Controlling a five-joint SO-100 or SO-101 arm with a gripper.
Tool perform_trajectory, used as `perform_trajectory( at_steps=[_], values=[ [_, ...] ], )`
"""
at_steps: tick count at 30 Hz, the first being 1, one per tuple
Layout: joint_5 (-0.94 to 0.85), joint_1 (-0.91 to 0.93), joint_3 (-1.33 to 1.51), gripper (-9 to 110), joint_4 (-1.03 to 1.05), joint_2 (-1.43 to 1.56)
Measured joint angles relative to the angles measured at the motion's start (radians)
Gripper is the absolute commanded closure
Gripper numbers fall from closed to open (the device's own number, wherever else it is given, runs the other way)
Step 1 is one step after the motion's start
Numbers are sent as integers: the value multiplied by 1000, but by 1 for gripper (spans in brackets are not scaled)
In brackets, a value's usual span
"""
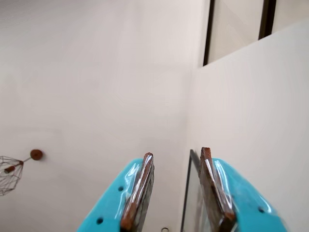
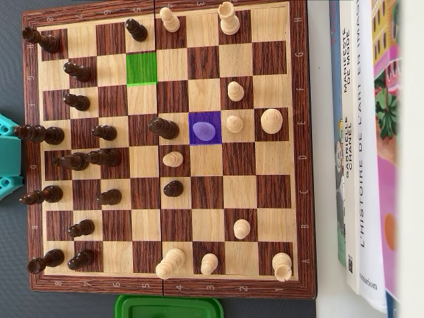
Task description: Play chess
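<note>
The chessboard (image 2: 169, 149) lies flat on the table, a game well under way. One square is tinted purple, with a pale piece (image 2: 206, 130) standing on it, and one empty square up and to the left of it in the overhead view is tinted green (image 2: 142, 69). I take that as the move called for: lift the pale piece off purple and set it on green.

No step is in hand yet. The wrist view shows the jaws (image 1: 171, 191) parted with nothing between them, pointed up at a white wall and a wire lamp (image 1: 9, 174), well away from the board. A bit of teal arm (image 2: 8, 156) shows at the board's left edge.

Next the arm must swing down over the purple square. A dark piece (image 2: 162, 127) stands just left of the pale one, another pale piece (image 2: 234, 123) just right, so the approach is tight. Books (image 2: 361, 152) lie right of the board, a green lid (image 2: 169, 307) below it.
</note>
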Motion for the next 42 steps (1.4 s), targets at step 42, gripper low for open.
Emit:
perform_trajectory(
  at_steps=[42],
  values=[
    [0, -35, -385, 87, 1049, -288]
  ],
)
